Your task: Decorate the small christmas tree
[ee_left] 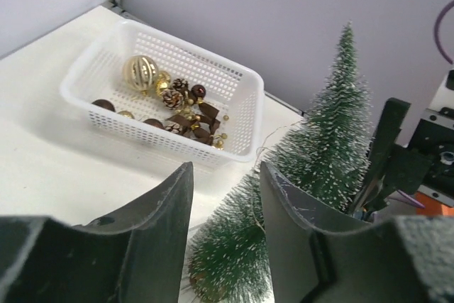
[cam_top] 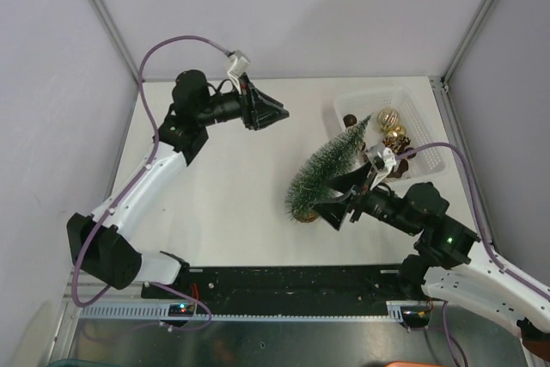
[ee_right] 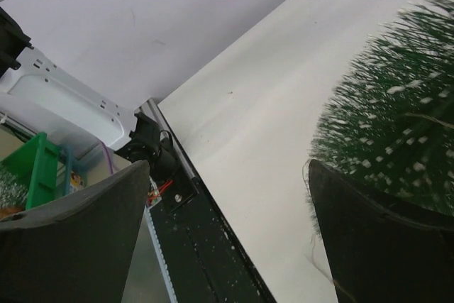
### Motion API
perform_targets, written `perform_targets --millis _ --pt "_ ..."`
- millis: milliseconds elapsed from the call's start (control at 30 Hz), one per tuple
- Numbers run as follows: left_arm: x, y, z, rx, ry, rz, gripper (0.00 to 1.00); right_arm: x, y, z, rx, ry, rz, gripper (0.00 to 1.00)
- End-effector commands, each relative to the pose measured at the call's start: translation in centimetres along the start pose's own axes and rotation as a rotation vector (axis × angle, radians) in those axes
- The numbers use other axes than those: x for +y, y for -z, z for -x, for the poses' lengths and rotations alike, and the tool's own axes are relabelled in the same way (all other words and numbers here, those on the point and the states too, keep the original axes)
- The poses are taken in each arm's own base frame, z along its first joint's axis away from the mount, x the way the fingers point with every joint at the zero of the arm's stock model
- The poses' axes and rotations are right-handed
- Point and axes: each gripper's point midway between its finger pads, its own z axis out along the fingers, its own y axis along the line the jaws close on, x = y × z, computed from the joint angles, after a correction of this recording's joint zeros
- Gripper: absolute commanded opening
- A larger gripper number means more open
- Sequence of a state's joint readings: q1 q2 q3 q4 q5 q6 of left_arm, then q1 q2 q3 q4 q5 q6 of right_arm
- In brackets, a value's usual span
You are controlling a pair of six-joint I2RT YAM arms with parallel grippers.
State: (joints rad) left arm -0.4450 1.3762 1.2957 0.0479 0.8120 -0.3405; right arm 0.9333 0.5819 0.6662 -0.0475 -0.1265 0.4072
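The right gripper (ee_right: 227,175) is seen with its jaws wide open, and nothing is held between them. It is held high over the table near the foot of the small christmas tree (cam_top: 331,165). The green bristles are seen just beside one finger (ee_right: 383,246). It cannot be told whether that finger is touched by the tree.

The left gripper (ee_left: 225,168) is held up over the table (cam_top: 232,186), well apart from the tree. Its jaws are partly open and nothing is held in them either.

The tree is found on the right half of the table, with its foot below the right gripper. It looks tilted, with its tip pointed toward the white basket (ee_left: 142,127). The basket is set at the far right corner, and a gold ball (ee_left: 140,72) and brown bits are kept in it. A thin wire is seen between the basket and the tree, but what it is cannot be told.

The step in hand is judged to be the setting up of the tree, since no ball is seen on it. For the next move, the tree probably needs to be made to stand straight. Then something from the basket can be picked up by an open gripper and carried to the branches with care, so that the tree is not knocked over.
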Motion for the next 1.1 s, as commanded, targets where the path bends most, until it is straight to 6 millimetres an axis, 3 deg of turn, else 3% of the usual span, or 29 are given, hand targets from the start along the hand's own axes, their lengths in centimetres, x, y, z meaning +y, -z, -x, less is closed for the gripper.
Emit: perform_targets --millis 0,267,467,567,767,867,967,1067 --pt "-0.7 2.1 1.2 -0.041 -0.036 0.029 0.49 1.3 1.9 0.6 0.043 -0.016 0.014 0.99" --pt "-0.3 2.9 0.2 -0.031 -0.013 0.061 0.62 2.2 4.1 1.0 0.06 -0.034 0.027 0.99" --pt "-0.2 3.0 0.3 -0.036 -0.018 0.071 0.68 1.8 5.2 1.2 0.061 -0.044 -0.014 0.99" --pt "-0.2 3.1 0.3 -0.038 -0.023 0.078 0.69 0.4 6.3 1.9 0.053 -0.041 -0.121 0.99" --pt "0.0 3.1 -0.2 -0.03 -0.015 0.084 0.69 -2.7 8.7 0.9 0.117 -0.111 -0.345 0.99" --pt "0.1 3.2 -0.4 -0.028 -0.017 0.086 0.69 -3.4 10.6 2.2 0.072 -0.133 -0.426 0.99" --pt "0.0 3.1 -0.5 -0.025 -0.019 0.079 0.7 -4.1 12.5 4.9 -0.036 -0.12 -0.499 0.99" --pt "-0.2 3.0 -0.6 -0.016 -0.019 0.057 0.75 -4.7 13.0 7.4 -0.138 -0.094 -0.544 0.99"
